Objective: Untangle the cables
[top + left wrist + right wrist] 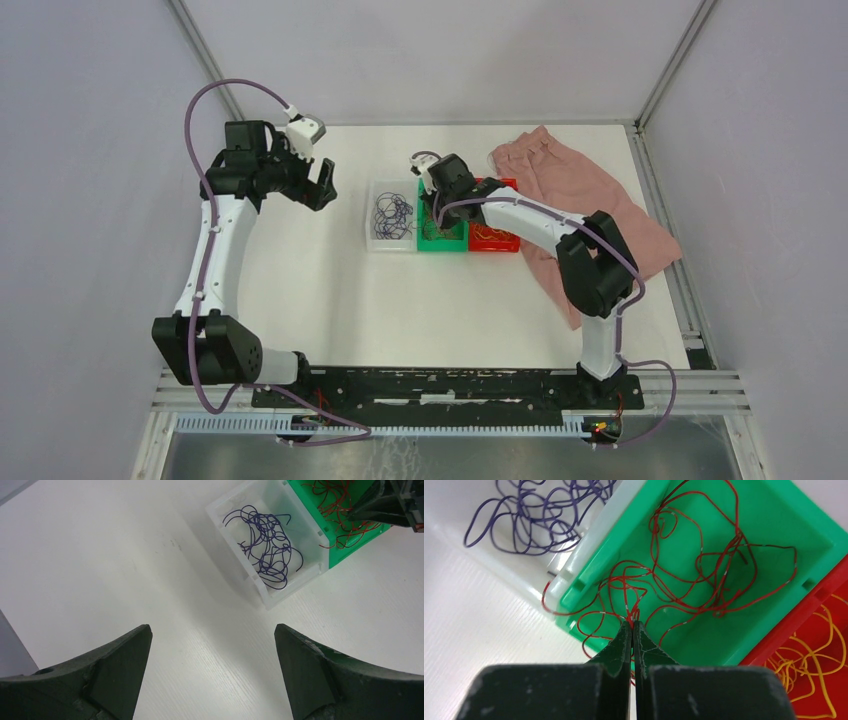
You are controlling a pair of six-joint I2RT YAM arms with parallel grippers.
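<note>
At the left of the top view the left fingers (322, 186) stand spread as wide as they go, holding nothing, above bare table (330, 300) and well apart from the bins, so they could not steady anything that shifts. Next to the right, the clear bin (235, 500) holds the purple cables (270, 547) in one loose knot. Beside it, touching, the green bin (744, 525) holds the red cables (633, 611), and the right fingers (631, 630) are pressed fully together on them at the lower middle of the wrist view, where several strands converge. That looks like the main risk: the pinch probably catches more than one strand, so a pull may lift the whole clump and tighten it. Red loops also hang over the green bin's near wall at lower left, one reaching the clear bin's corner; dragged sideways, they might snag the rim, shift the bin, or fall among the purple. So thin a strand could also slip free. Farther right, the red bin (824, 590) keeps the yellow cables (809, 655), with a pink cloth (590, 190) beyond.
</note>
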